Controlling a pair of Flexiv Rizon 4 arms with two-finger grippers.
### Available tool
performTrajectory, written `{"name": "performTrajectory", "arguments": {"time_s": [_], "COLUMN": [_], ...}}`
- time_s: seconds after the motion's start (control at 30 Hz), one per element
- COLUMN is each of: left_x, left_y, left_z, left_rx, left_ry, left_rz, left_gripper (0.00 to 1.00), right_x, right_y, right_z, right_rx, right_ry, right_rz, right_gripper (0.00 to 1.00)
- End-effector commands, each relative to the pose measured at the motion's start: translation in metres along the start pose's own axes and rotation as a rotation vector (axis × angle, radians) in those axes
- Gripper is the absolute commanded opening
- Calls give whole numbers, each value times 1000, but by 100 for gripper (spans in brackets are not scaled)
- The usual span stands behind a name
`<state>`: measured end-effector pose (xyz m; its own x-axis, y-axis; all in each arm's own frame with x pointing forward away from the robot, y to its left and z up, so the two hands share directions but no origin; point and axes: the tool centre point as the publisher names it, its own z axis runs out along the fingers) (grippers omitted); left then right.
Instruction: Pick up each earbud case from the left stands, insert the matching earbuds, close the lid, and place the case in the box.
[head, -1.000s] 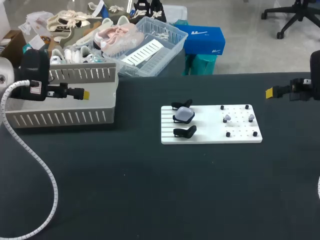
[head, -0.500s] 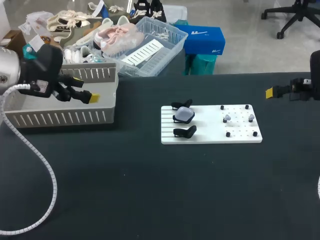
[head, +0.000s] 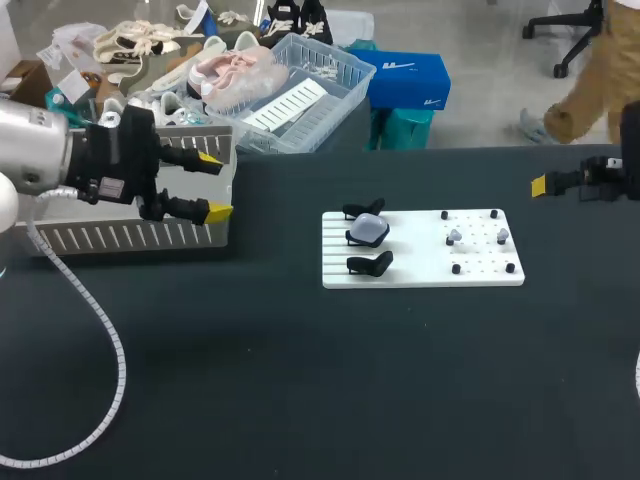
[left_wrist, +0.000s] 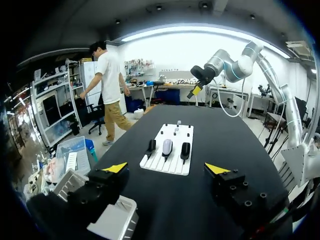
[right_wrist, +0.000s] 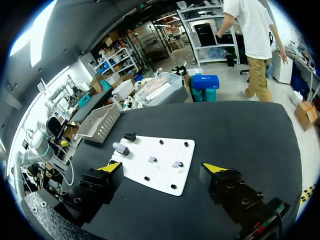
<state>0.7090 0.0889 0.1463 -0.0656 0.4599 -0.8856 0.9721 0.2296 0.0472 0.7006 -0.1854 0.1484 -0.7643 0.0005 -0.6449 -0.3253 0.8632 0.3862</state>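
A white board (head: 415, 250) lies mid-table with three black stands on its left side. The middle stand holds a pale earbud case (head: 369, 230) (left_wrist: 167, 146) (right_wrist: 120, 148); the stands beside it (head: 362, 210) (head: 370, 264) are bare. Two small earbuds (head: 455, 237) (head: 502, 236) (right_wrist: 151, 160) sit among black pegs on the board's right half. My left gripper (head: 214, 185) (left_wrist: 166, 168) is open at the grey box's right end, pointing at the board from some way off. My right gripper (head: 540, 184) (right_wrist: 162, 167) is open and empty, well right of the board.
The grey slotted box (head: 130, 235) (right_wrist: 102, 122) stands at the table's back left, under my left arm. The left arm's white coiled cable (head: 100, 350) hangs over the front left of the table.
My left gripper has swung right from over the box to its right end and turned at the wrist, so both yellow tips now show. The right arm has kept still.
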Motion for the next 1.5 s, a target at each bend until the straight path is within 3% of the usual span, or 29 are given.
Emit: {"name": "performTrajectory", "arguments": {"time_s": [0.03,0.6,1.07,1.2,1.5], "left_x": [2,-3,5,8,14], "left_y": [2,3,2,-1,-3], "left_z": [17,82,138,154,180], "left_rx": [17,59,70,94,102], "left_ry": [-82,-45,-5,9,24], "left_rz": [51,64,81,31,38], "left_gripper": [100,100,100,100,100], "right_x": [0,0,0,0,0], "right_y": [0,0,0,0,0], "right_z": [0,0,0,0,0], "right_rx": [0,0,0,0,0], "right_ry": [0,0,0,0,0], "right_rz": [0,0,0,0,0], "right_gripper": [100,100,100,100,100]}}
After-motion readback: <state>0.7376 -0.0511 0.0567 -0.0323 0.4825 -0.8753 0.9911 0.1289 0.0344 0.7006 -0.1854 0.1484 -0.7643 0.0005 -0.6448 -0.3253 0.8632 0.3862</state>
